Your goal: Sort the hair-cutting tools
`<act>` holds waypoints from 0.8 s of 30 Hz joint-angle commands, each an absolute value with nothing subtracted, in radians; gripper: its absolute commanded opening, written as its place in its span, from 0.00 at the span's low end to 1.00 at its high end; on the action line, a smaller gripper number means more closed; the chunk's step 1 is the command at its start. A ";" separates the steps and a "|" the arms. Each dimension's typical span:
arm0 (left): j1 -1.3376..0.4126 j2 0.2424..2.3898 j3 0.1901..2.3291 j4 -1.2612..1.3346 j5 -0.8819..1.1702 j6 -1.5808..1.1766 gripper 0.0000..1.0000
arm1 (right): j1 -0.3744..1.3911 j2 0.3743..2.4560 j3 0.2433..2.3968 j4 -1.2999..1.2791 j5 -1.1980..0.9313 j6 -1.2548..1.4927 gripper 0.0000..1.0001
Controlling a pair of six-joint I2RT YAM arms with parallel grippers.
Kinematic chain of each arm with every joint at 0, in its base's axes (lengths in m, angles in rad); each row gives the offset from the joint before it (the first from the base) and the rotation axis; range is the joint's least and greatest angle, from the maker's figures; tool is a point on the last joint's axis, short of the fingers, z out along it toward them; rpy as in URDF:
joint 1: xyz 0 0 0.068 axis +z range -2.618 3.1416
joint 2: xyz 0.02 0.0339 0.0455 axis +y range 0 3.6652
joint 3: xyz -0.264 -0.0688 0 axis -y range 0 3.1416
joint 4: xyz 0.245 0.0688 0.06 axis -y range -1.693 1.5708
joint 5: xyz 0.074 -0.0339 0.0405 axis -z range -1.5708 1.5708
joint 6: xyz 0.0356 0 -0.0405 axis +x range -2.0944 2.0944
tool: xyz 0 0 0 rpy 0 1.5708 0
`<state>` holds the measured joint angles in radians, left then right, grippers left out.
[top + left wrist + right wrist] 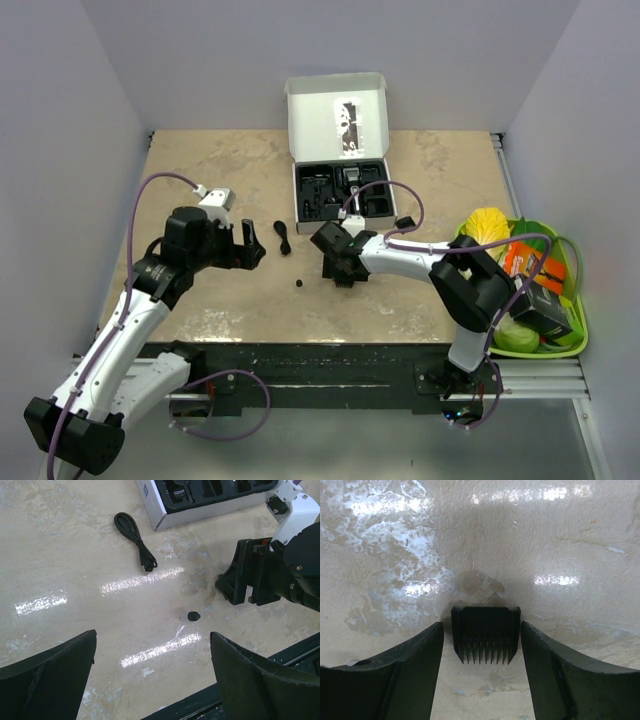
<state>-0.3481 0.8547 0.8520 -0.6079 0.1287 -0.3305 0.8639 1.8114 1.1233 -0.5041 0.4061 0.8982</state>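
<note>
A black square comb guard (486, 632) lies flat on the table with its teeth toward the camera. My right gripper (481, 625) (340, 268) is open and straddles it, one finger close on each side with thin gaps. A looped black cord (283, 237) (135, 539) and a tiny round bit (300, 285) (193, 615) lie loose between the arms. My left gripper (246, 248) (152, 635) hovers wide open with nothing in it, the bit just beyond its fingertips. The clipper (352, 182) rests in the box's black insert.
The open white box (337, 120) (156, 516) stands at the back centre, its lid propped up. A green tray (578, 330) of toy vegetables sits at the right edge beside the right arm's base. The table's near edge (235, 692) runs well clear of the left fingers.
</note>
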 commanded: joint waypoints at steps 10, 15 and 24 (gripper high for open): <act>-0.348 0.867 0.845 -0.574 0.147 -0.328 1.00 | 0.868 1.795 1.117 -0.494 0.443 0.919 0.38; -0.348 0.864 0.848 -0.581 0.147 -0.328 1.00 | 0.868 1.752 1.158 -0.550 0.483 0.888 0.34; -0.348 0.874 0.862 -0.588 0.143 -0.328 1.00 | 0.858 1.821 1.518 -0.733 0.543 0.641 0.36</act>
<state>-0.3481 0.8680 0.8520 -0.6086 0.1284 -0.3302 0.8639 1.8053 1.3643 -0.6636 0.4618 0.7727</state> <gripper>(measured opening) 0.994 0.522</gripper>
